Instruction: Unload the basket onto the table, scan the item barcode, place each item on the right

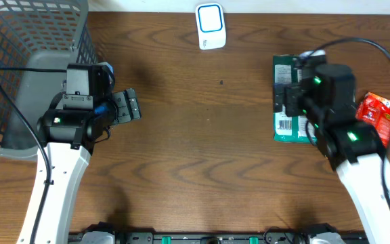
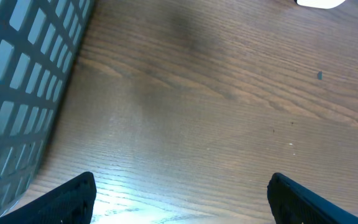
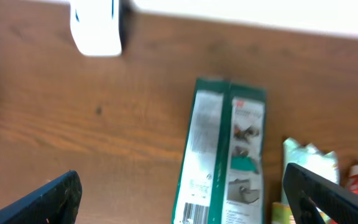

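1. The work surface is a brown wooden table (image 1: 202,142). A grey mesh basket (image 1: 19,41) stands on its far left corner.
2. A small white scanner (image 1: 210,26) with a blue outline on its face stands at the far edge of the table, near the middle. It is well apart from both arms.
3. The item to be scanned, a green packet (image 3: 219,143), lies flat on the right half of the table with its long side running from near to far. Its barcode (image 1: 286,125) faces up, printed at the near end of the packet.
4. A pale wrapper (image 3: 309,165) lies just beside the green packet on its right. A red packet (image 1: 376,114) lies further right, partly under the right arm in the overhead view.
5. The right gripper (image 3: 180,174) hangs above the near part of the green packet. Its fingers are spread wide, one on either side of the packet in the wrist view, and it holds nothing. It does not touch the packet.
6. The left gripper (image 2: 182,180) sits beside the basket and points towards the middle of the table. Its fingers are also spread wide, with only bare wood between them.
7. The green packet and the scanner are well apart, with open table between them.
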`<state>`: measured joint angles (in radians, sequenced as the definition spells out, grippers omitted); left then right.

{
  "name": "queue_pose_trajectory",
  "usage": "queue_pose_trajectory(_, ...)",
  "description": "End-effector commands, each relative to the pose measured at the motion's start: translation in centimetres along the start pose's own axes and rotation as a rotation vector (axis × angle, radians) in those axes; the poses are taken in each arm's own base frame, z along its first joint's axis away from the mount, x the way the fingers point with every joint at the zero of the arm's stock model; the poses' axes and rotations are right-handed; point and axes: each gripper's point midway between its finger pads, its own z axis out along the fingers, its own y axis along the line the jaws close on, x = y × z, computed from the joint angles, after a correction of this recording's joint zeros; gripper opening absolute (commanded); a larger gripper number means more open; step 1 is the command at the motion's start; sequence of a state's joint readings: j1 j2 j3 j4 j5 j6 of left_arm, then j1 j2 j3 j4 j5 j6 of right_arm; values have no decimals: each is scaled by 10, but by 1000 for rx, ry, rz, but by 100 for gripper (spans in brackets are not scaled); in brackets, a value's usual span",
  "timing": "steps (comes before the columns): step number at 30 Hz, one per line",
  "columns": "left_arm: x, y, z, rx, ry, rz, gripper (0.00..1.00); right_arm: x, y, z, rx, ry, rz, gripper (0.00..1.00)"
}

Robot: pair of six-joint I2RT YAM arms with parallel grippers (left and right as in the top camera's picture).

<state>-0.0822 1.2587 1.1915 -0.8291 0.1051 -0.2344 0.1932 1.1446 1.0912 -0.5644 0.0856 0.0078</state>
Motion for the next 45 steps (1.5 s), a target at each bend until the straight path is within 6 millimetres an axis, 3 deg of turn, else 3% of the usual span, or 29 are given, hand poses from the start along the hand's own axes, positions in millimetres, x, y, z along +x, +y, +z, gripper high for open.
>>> queue_pose_trajectory(1,-8,0,-6,-2,-26,12,89,-21,-9,-40,32,-122,-4,99)
queue_pose_trajectory(6,-8,0,-6,-2,-26,12,89,-24,-14,-94,34,-268,12,99)
queue_pose_trajectory(10,-8,0,-6,-2,-27,12,89,0,-22,-130,49,-375,29,99)
queue_pose_trajectory(15,-8,0,-6,-2,-26,12,89,30,-29,-146,75,-482,52,99)
queue_pose_trajectory(18,-8,0,-6,-2,-27,12,89,50,-33,-148,91,-558,67,99)
queue_pose_trajectory(23,-8,0,-6,-2,-27,12,89,62,-36,-149,107,-676,76,99)
queue_pose_trajectory(32,-8,0,-6,-2,-26,12,89,41,-33,-151,87,-1010,53,99)
queue_pose_trajectory(45,-8,0,-6,-2,-26,12,89,75,-35,-103,99,-933,58,99)
